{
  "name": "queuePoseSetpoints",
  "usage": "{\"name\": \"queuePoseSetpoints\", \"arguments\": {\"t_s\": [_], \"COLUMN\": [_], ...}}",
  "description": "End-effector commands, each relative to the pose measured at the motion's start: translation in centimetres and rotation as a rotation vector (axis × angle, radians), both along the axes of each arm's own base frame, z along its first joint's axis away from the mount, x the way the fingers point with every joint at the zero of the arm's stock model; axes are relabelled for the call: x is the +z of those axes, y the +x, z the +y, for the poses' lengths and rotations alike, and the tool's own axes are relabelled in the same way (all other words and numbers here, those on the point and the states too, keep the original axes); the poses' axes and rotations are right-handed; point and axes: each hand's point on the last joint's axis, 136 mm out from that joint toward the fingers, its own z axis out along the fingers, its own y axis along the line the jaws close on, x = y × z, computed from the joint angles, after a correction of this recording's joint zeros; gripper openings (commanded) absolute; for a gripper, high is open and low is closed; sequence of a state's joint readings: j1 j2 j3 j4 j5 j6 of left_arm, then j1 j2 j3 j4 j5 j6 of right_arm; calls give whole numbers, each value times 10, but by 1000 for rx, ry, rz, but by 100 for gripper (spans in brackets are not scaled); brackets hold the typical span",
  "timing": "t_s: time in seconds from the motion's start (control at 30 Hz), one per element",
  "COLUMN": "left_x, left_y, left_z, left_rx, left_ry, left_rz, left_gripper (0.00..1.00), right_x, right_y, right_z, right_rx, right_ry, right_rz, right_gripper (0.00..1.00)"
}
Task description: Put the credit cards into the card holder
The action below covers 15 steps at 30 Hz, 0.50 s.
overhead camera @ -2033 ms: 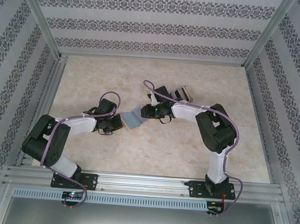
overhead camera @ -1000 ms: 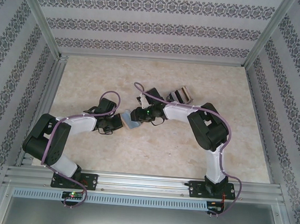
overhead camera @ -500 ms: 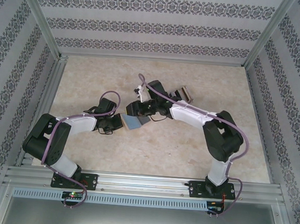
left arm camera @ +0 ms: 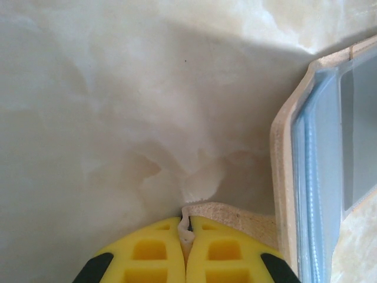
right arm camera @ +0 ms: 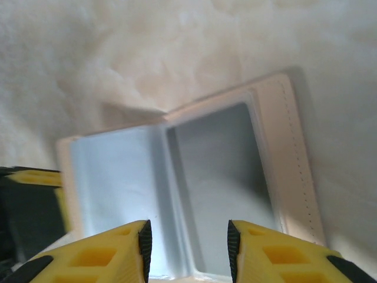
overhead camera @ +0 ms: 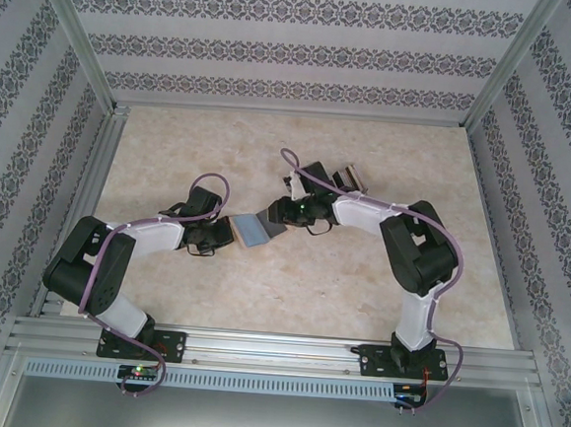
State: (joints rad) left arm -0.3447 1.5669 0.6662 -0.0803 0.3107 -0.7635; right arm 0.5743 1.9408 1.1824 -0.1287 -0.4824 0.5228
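The card holder (overhead camera: 255, 229) lies open mid-table, a cream cover with blue-grey clear sleeves (right arm camera: 200, 183). My left gripper (overhead camera: 222, 234) is shut on the thin edge of its cover flap (left arm camera: 235, 213), and its yellow fingers (left arm camera: 147, 253) are pressed together on that edge. My right gripper (overhead camera: 279, 213) stands open just above the holder's right half, with nothing between its fingertips (right arm camera: 187, 247). The credit cards (overhead camera: 346, 178) sit in a small stack on the table behind the right arm's wrist.
The marble-look tabletop (overhead camera: 172, 145) is ringed by aluminium rails (overhead camera: 275, 346) and patterned walls. The left gripper's body (right arm camera: 29, 200) shows at the left edge of the right wrist view, beside the holder.
My right gripper swung out over the holder toward the left and has come back right. The holder now lies flatter and wider open. The left arm has not moved.
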Motion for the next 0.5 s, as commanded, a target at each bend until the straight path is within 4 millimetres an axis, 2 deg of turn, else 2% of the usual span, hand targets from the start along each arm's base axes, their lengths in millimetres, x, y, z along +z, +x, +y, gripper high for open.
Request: {"name": "queuePoseSetpoints", "arguments": {"t_s": [0.0, 0.17, 0.47], "left_x": [-32, -32, -34], "left_y": [-2, -1, 2], "left_z": [15, 14, 10], "left_rx": [21, 20, 16], "left_ry": [81, 78, 66], "left_rz": [28, 28, 31], "left_gripper": [0, 0, 0], "right_x": [-12, -26, -27], "right_y": [-1, -4, -20], "right_z": [2, 5, 44], "right_rx": [20, 36, 110], "right_ry": [-42, -72, -34], "right_rz": [-9, 12, 38], "right_gripper": [42, 42, 42]}}
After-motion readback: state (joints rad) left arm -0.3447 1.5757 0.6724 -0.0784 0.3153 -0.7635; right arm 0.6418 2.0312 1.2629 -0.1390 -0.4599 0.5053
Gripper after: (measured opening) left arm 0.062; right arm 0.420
